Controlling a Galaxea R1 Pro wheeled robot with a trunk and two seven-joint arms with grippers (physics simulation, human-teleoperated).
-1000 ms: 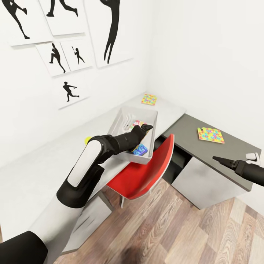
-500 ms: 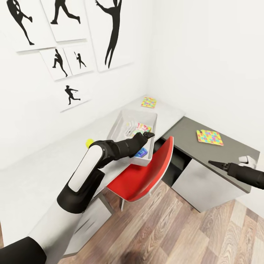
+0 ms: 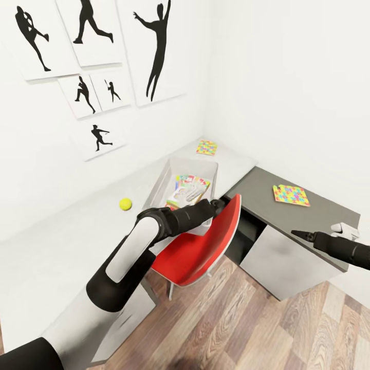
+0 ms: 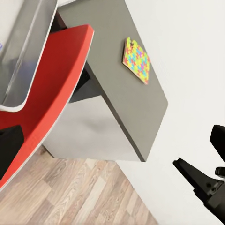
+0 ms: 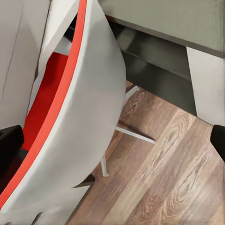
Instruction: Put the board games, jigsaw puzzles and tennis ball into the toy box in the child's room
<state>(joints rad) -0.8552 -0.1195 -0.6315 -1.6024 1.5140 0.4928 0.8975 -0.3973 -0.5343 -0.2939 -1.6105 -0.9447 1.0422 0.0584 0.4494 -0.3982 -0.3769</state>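
Head view, layout: toy box sits on the pale tabletop with a yellow-and-red board game lying inside it; tennis ball rests on the tabletop just beside the box, on the side away from the corner.
Head view, puzzles: one jigsaw puzzle lies on the pale tabletop beyond the box, near the corner; the other jigsaw puzzle lies flat on the dark grey side cabinet.
Left pincer: empty, at the box's near end above the back of the red chair; its tips are wide apart.
Right pincer: empty, tips wide apart, hovering off the near edge of the cabinet, well short of the puzzle there.
Step in hand (judged): fetching one of the three loose toys, most likely the cabinet puzzle with the right arm.
Doing it well: keep the tips spread; a thin flat square gives little to grip, so come in low at one edge, or slide it to overhang the cabinet's rim.
Left wrist view adds: cabinet puzzle from the side, lying flush, and the right pincer below the cabinet's edge.
Right wrist view adds: chair's pale back and wood floor beneath, with no toy in reach.
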